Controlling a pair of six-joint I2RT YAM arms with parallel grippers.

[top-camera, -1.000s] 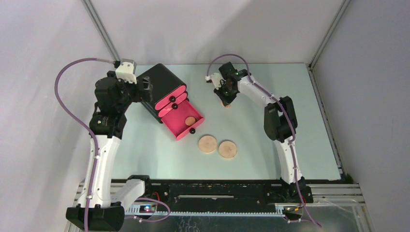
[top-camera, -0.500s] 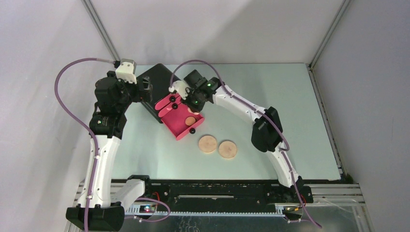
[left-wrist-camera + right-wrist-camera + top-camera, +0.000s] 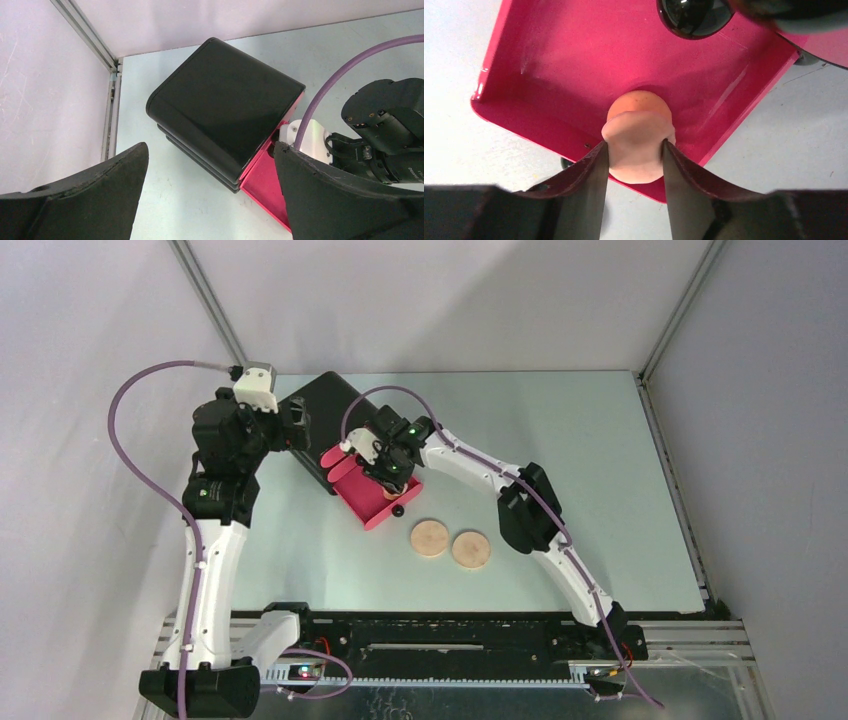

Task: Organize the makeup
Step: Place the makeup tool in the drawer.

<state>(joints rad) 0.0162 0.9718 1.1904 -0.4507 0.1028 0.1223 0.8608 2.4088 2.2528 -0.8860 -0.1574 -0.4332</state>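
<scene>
Peach round (image 3: 636, 162) is being let go by the right gripper (image 3: 635, 144) over the open pink drawer (image 3: 549, 65), one orange round (image 3: 639, 102) lodged inside. Two tan discs (image 3: 430, 537) are left out at the drawer's four o'clock. The left gripper (image 3: 210, 150) is spread wide, empty.

pale table (image 3: 600, 460), black box (image 3: 325, 405), two tan discs (image 3: 431, 537)

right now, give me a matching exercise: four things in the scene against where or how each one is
1 left gripper
2 peach puff
3 tan discs
4 pink drawer

a pulled out of the black box
b being let go by the right gripper
c open, holding nothing
d flat on the table

Pairs: 1-c, 2-b, 3-d, 4-a
</scene>
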